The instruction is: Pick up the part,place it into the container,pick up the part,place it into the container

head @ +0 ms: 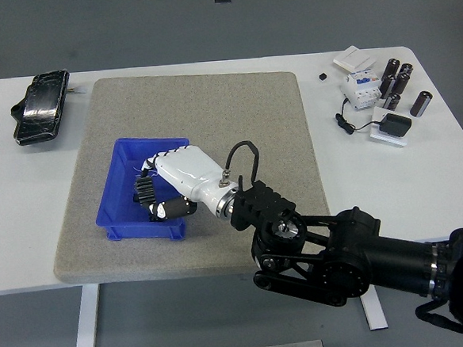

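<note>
My right hand (155,196), white with black fingertips, reaches from the lower right into the blue bin (123,215) on the grey mat (212,119). Its fingers are curled around a black gear (143,188) held low inside the bin. The hand hides part of the bin's floor, so other parts in it barely show. The left hand is out of view.
A black pouch (39,107) lies at the table's far left. Several dark cylinders (396,84), a white electrical module (361,89), a small white box (351,58) and a black adapter with cable (389,125) sit at the far right.
</note>
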